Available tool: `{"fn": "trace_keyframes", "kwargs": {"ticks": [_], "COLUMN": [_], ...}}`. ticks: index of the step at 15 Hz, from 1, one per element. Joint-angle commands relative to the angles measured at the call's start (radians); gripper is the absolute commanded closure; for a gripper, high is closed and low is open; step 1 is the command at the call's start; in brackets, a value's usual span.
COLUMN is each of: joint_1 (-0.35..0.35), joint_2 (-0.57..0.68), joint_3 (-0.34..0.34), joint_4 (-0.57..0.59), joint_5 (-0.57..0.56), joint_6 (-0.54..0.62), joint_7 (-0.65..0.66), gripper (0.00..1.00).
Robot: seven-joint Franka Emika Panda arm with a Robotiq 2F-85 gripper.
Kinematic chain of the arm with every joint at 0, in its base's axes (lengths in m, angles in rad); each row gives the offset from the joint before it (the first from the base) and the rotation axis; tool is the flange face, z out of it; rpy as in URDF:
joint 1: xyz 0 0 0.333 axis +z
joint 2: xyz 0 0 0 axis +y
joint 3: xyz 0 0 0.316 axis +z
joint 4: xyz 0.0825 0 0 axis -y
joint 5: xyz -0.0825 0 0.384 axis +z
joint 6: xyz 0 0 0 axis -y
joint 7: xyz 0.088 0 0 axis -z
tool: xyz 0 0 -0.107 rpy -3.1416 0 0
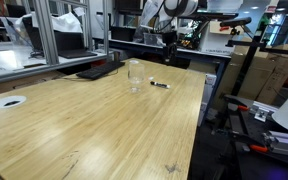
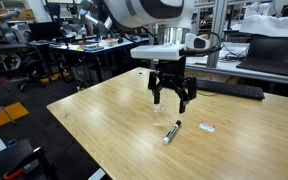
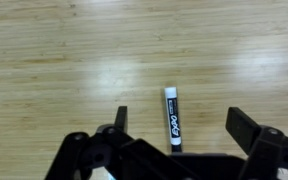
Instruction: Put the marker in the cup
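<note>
The marker (image 3: 172, 120), a short black stick with a white end, lies flat on the wooden table (image 1: 94, 125). It shows in both exterior views (image 1: 160, 85) (image 2: 171, 131). The cup (image 1: 134, 75), a small clear tumbler, stands upright just beside the marker in both exterior views; I cannot make it out in the wrist view. My gripper (image 2: 171, 101) hangs open and empty above the marker, fingers pointing down. In the wrist view the marker lies between the two spread fingers of my gripper (image 3: 181, 125), nearer one of them. My gripper also shows in an exterior view (image 1: 169, 57).
A flat white round disc (image 1: 9, 101) lies near one table edge. A dark keyboard (image 2: 229, 89) lies at the back of the table. A small white tag (image 2: 207, 127) lies close to the marker. Desks, monitors and metal frames surround the table.
</note>
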Motion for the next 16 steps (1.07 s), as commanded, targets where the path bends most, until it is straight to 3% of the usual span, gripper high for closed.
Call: {"fn": "trace_keyframes", "kwargs": {"ticks": [1,6,10,16], "joint_1": [-0.040,-0.076,-0.079,-0.090], "joint_2": [0.057,0.113,0.150,0.230], "joint_3": [0.032,0.070,0.083,0.104], "joint_4": [0.071,0.117,0.146,0.175], "joint_5": [0.034,0.120,0.127,0.129], "joint_6": [-0.030,-0.021,-0.015,0.105], "joint_7": [-0.054,-0.116,-0.135,-0.154], "gripper": [0.00,0.00,0.00,0.00]}}
